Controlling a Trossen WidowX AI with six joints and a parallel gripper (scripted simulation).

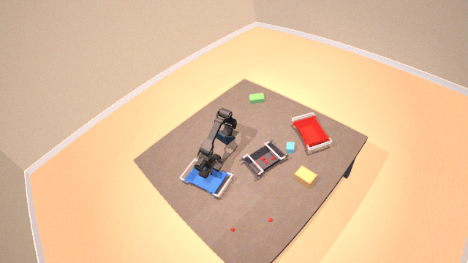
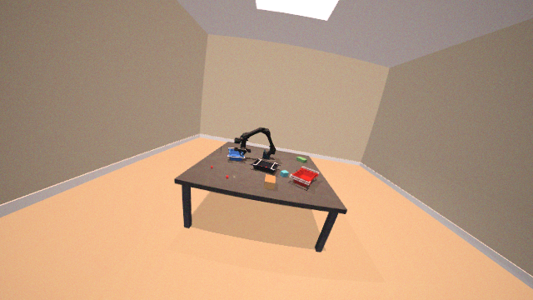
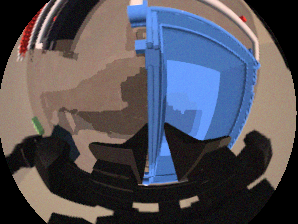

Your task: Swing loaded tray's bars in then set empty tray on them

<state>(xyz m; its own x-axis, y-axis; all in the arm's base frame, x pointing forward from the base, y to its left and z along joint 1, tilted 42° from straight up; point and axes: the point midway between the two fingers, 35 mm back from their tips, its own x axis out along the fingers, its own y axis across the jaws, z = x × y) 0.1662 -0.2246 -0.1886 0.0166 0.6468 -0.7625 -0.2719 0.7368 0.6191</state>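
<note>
The loaded dark tray [image 1: 265,158] holds small red blocks, and its two white bars lie in over its top near each end. It shows at the upper left edge of the wrist view [image 3: 47,26]. The empty blue tray [image 1: 206,180] rests on the table at the left, with white bars out over its ends. My gripper [image 1: 203,173] stands over the blue tray's long wall on the robot's side. In the wrist view that wall [image 3: 153,96] runs down between my two fingers [image 3: 154,175], and they are closed against it.
An empty red tray [image 1: 311,131] lies at the far right. A cyan block [image 1: 290,147], a yellow block [image 1: 306,176] and a green block [image 1: 257,98] stand around the dark tray. Two loose red blocks [image 1: 270,220] lie near the front edge.
</note>
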